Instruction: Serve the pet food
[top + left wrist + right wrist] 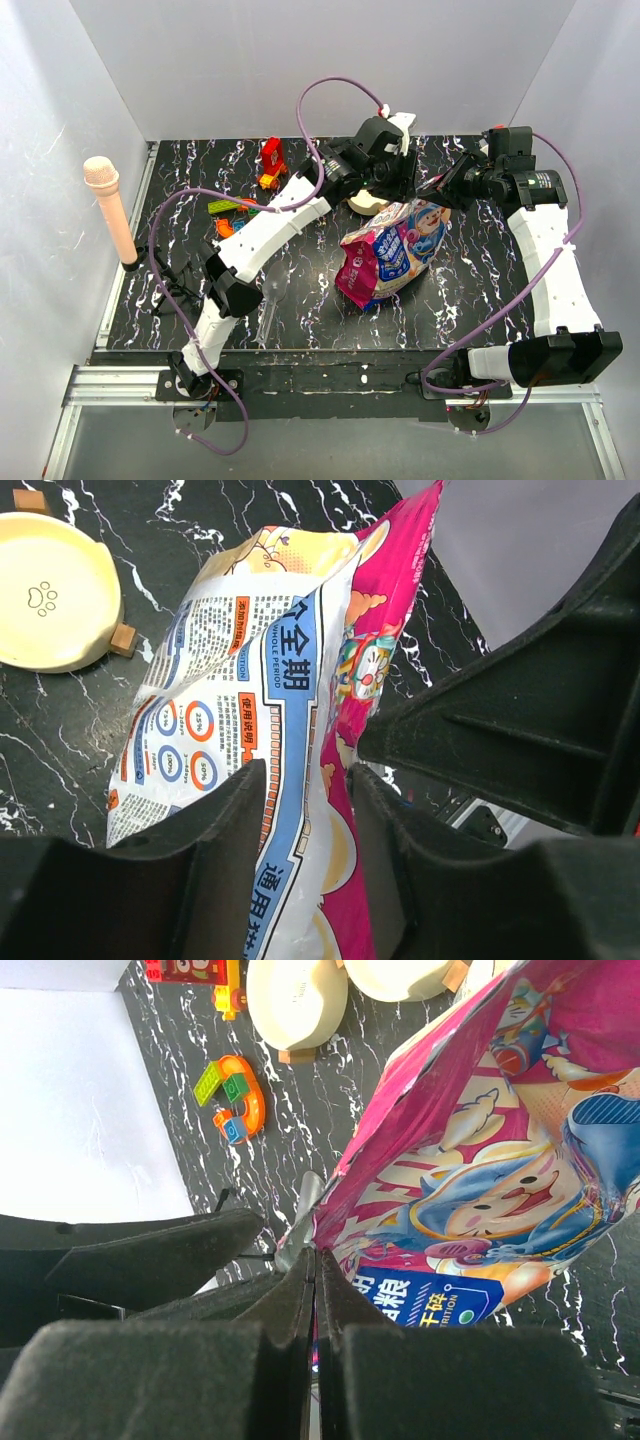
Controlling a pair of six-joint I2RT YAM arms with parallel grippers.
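Observation:
The pet food bag [390, 250], glossy magenta and blue with a white back, stands tilted at the table's middle. No kibble shows. My left gripper [398, 178] reaches over the bag's top; in the left wrist view the gripper [308, 780] is still open, with the bag's edge loose between both fingers. My right gripper [440, 190] is at the bag's top right corner; in the right wrist view it [316, 1260] is shut flat on the bag's [500, 1180] magenta edge. A cream bowl [368, 203] sits just behind the bag and also shows in the left wrist view [50, 590].
Colourful toy blocks [228, 212] and a red toy [270, 160] lie at the back left. A clear plastic scoop [270, 305] lies left of the bag. A pink microphone-shaped object [112, 210] stands at the left edge. The right wrist view shows two cream bowls [295, 1000].

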